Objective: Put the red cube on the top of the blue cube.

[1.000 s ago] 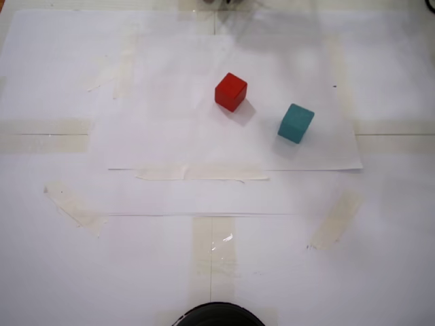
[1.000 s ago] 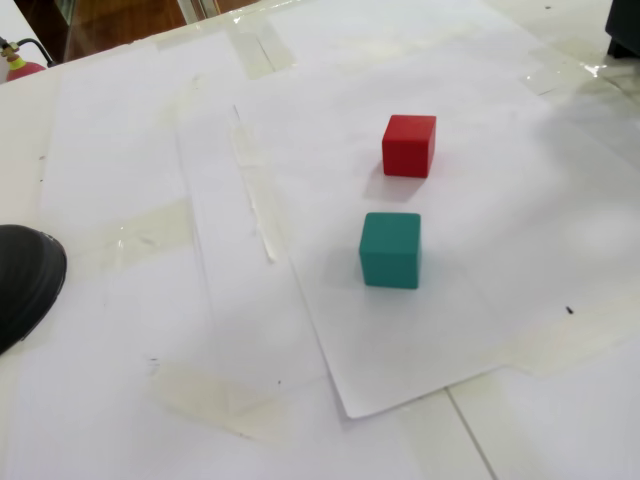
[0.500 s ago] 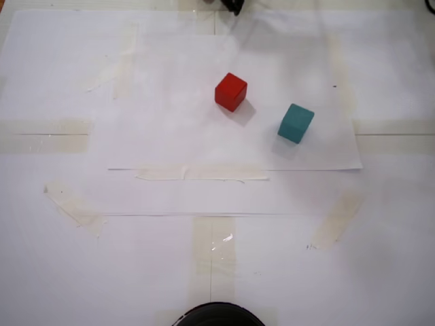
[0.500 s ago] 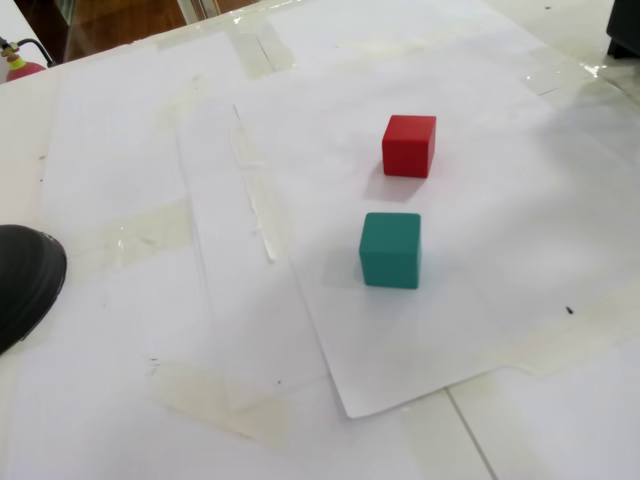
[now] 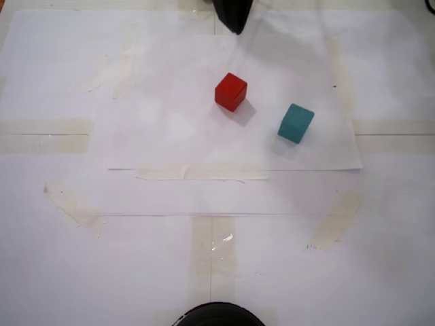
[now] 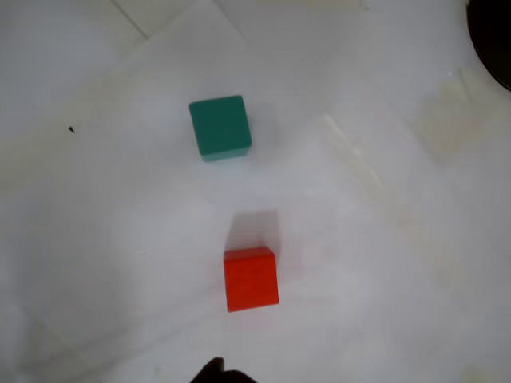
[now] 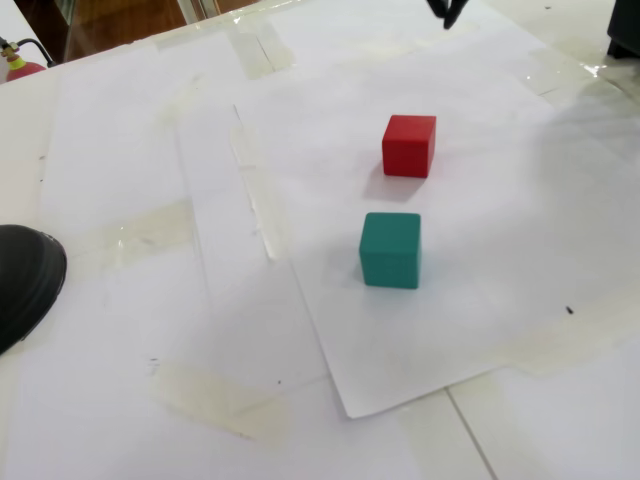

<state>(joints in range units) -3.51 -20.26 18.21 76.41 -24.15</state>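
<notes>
The red cube rests on a white paper sheet, with the blue cube a short way to its right and nearer the camera. Both stand apart and flat; they also show in the wrist view as the red cube and blue cube, and in the other fixed view as the red cube and blue cube. Only a dark tip of my gripper shows at the top edge, behind the red cube and touching nothing. Its fingers are too cropped to read.
White paper sheets are taped over the table with beige tape strips. A dark round object sits at the near edge, seen also as the dark round object at the left edge of the other fixed view.
The gripper's dark tip has come further into both fixed views from the top edge, toward the red cube. Neither cube has moved.
</notes>
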